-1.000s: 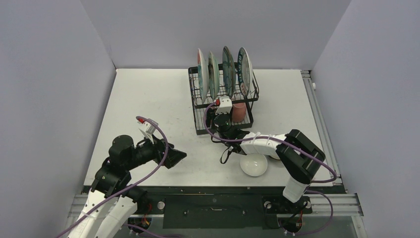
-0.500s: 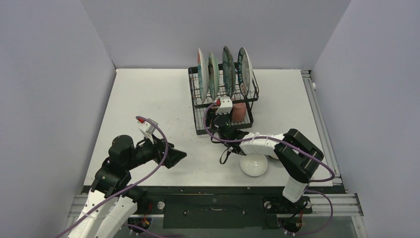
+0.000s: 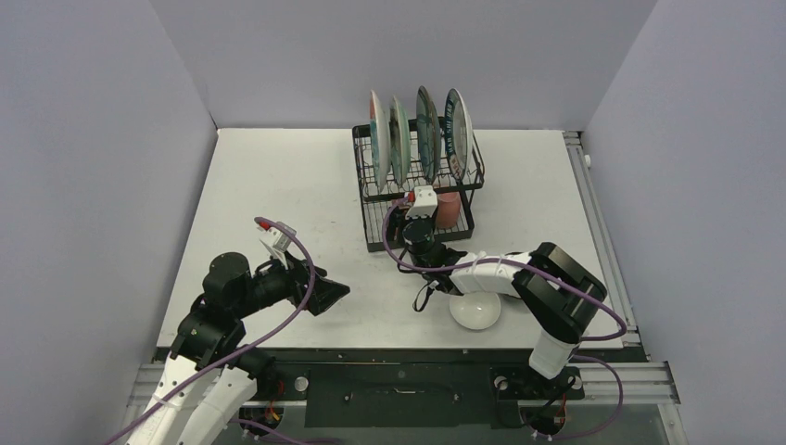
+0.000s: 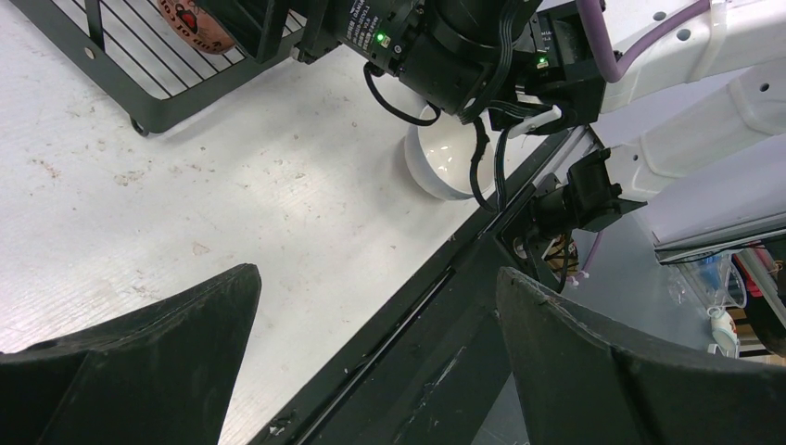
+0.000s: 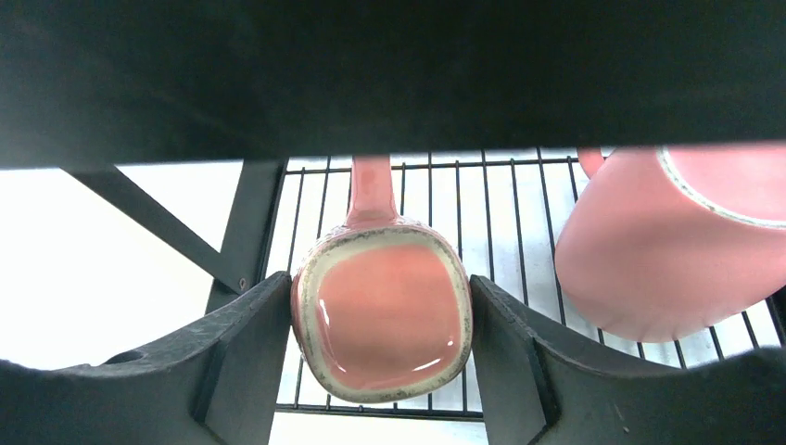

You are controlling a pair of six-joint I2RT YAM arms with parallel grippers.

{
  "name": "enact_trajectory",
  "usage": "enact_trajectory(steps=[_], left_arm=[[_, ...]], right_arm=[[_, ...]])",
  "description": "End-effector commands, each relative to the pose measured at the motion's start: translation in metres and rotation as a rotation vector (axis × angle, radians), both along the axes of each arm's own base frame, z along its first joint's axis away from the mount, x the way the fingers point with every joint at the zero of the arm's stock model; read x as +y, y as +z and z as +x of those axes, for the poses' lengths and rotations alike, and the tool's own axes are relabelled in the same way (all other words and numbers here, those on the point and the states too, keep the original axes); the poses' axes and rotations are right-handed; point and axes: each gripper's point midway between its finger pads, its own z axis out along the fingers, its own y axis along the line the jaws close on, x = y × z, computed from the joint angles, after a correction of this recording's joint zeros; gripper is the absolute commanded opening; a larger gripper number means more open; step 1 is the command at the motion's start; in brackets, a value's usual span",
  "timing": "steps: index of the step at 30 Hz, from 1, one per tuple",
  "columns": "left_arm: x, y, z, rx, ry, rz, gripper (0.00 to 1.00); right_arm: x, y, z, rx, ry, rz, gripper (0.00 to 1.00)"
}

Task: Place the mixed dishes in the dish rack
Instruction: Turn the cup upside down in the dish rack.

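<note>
As right arm (image 3: pixel 496 271) stretches low into rack (image 3: pixel 356 162), fingers (image 5: pixel 236 362) clasp mug (image 5: pixel 385 311), perhaps lifted.

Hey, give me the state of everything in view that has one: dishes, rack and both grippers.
plates: four, upright in the dish rack upper slots.
held pink mug: clamped between the right gripper's fingers, over the rack's lower tray.
other pink mug: in the lower tray, not held.
white bowl: upright on the table, not loaded.
left gripper: open, empty.
right gripper: shut on the held pink mug.
</note>
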Motion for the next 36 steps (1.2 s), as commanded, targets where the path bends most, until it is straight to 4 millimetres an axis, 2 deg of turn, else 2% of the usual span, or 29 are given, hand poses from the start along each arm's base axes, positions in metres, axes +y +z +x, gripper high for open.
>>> enact_trajectory(steps=[1, 17, 36], left_arm=[[-0.002, 0.01, 0.001, -0.062, -0.018, -0.018, 0.96], [-0.002, 0.012, 0.0, -0.066, -0.019, -0.021, 0.96], [-0.002, 0.011, 0.0, -0.067, -0.017, -0.021, 0.96]], right_arm=[[0.0, 0.006, -0.006, -0.001, -0.005, 0.05, 0.19], [-0.004, -0.011, -0.014, 0.032, -0.024, 0.002, 0.39], [0.0, -0.021, -0.015, 0.054, -0.04, -0.016, 0.53]])
